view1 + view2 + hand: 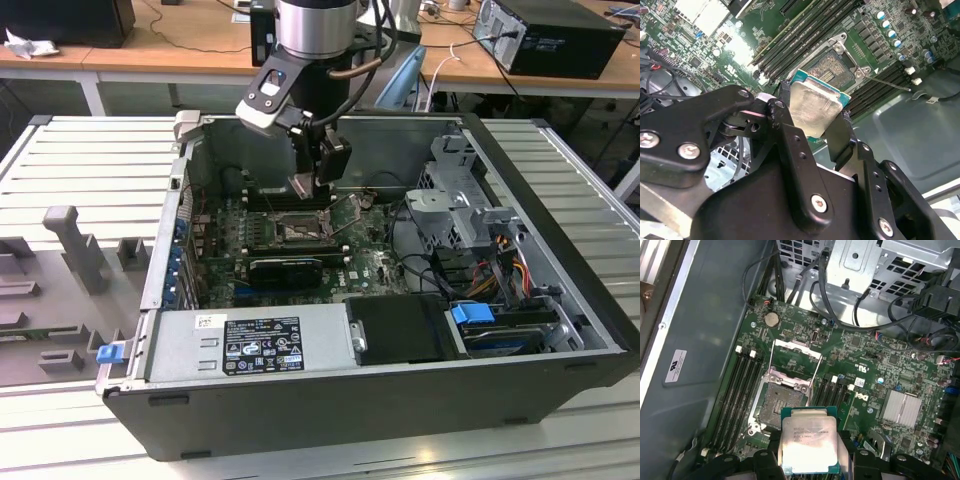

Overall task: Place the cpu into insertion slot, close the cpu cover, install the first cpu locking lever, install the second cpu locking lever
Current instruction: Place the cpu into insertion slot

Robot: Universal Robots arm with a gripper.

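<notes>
My gripper is shut on the cpu, a pale silvery square chip on a teal-edged base, pinched by its two side edges between the black fingers. In the first wrist view the cpu hangs above the green motherboard, just off the insertion slot, whose dark centre is bare. The cpu cover, a thin silver frame, stands flipped open beyond the slot. In the exterior view the gripper hovers inside the open computer case, a little above the slot.
Long black memory slots flank the socket on both sides. A black expansion card lies just in front of it. A metal drive cage with cables sits at the exterior view's right, and the power supply is in front.
</notes>
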